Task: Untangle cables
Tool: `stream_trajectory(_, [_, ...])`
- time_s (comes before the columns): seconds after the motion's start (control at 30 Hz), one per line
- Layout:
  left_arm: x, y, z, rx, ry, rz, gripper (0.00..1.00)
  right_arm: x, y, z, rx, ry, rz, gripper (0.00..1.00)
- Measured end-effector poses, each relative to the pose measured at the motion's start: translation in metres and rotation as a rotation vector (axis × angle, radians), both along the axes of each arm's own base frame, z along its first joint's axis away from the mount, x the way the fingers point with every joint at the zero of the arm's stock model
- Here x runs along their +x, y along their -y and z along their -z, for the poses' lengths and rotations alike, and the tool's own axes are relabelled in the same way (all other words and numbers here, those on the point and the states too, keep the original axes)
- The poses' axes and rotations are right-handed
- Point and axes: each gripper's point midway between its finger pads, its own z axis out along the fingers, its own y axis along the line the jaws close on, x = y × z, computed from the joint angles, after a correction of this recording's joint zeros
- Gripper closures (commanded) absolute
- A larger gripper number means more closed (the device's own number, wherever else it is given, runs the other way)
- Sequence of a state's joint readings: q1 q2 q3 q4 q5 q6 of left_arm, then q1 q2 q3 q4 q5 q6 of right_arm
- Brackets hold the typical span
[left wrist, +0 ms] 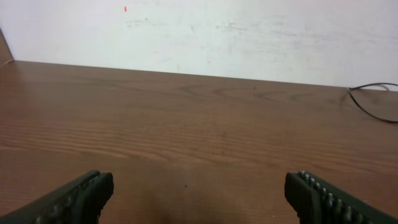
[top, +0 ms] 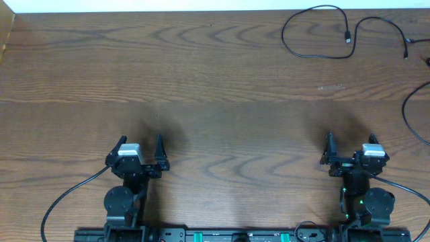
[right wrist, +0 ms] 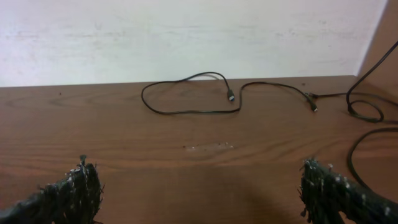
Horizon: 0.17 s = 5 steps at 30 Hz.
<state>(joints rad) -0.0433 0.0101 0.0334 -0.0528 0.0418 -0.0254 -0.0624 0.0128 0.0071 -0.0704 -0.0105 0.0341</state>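
Observation:
The black cables lie at the far right of the table. One cable point(top: 285, 40) forms a loose open loop ending in a plug point(top: 347, 39); in the right wrist view this loop point(right wrist: 143, 98) lies straight ahead, far off. A second cable point(right wrist: 273, 85) runs right from it toward a small coil point(right wrist: 364, 117). Another black cable point(top: 405, 111) curves in from the right edge. My left gripper point(top: 141, 142) point(left wrist: 199, 190) and right gripper point(top: 351, 141) point(right wrist: 200, 183) hover well above the table at the near edge, both open and holding nothing, well short of the cables.
A wooden table point(top: 201, 87) runs back to a white wall point(right wrist: 186, 37). A bit of black cable point(left wrist: 351, 94) shows at the right of the left wrist view. A faint pale scuff point(right wrist: 211, 147) marks the wood ahead of the right gripper.

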Motion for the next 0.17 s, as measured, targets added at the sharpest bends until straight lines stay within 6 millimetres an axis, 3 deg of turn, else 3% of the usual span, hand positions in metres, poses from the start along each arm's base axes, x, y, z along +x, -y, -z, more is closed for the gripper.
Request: stream_trajectory(0.17, [0.0,0.0,0.0,0.0,0.0,0.0,0.05,0.0,0.0,0.0,0.0,0.0,0.0,0.01])
